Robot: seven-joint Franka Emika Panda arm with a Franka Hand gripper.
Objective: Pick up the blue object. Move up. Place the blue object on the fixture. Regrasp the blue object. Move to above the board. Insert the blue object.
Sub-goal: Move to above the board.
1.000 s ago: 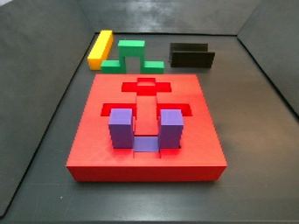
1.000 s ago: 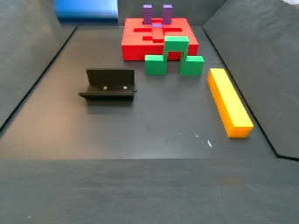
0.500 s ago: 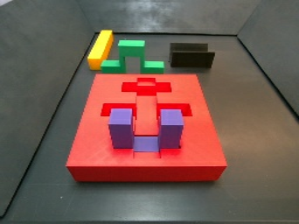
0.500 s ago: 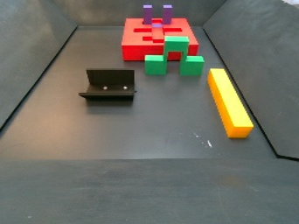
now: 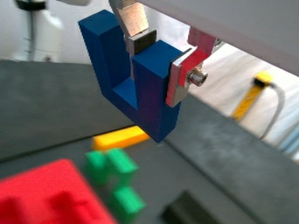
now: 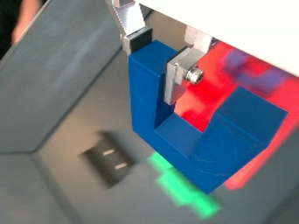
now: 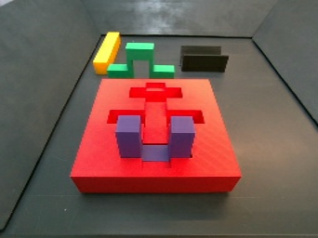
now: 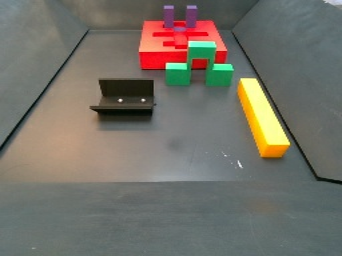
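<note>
My gripper is shut on the blue object, a dark blue U-shaped block, clamping one of its prongs; both wrist views show this grip. The block hangs high above the floor. Below it in a wrist view lie the black fixture and part of the red board. In both side views the fixture stands bare and the board carries a purple U-shaped block. Neither side view shows the gripper or the blue object.
A green block lies right beside the board. A yellow bar lies by the wall. Dark walls close in the floor on the sides.
One second ago a blue shape showed at the top edge of a side view; it has since left that view. Nothing on the floor has moved.
</note>
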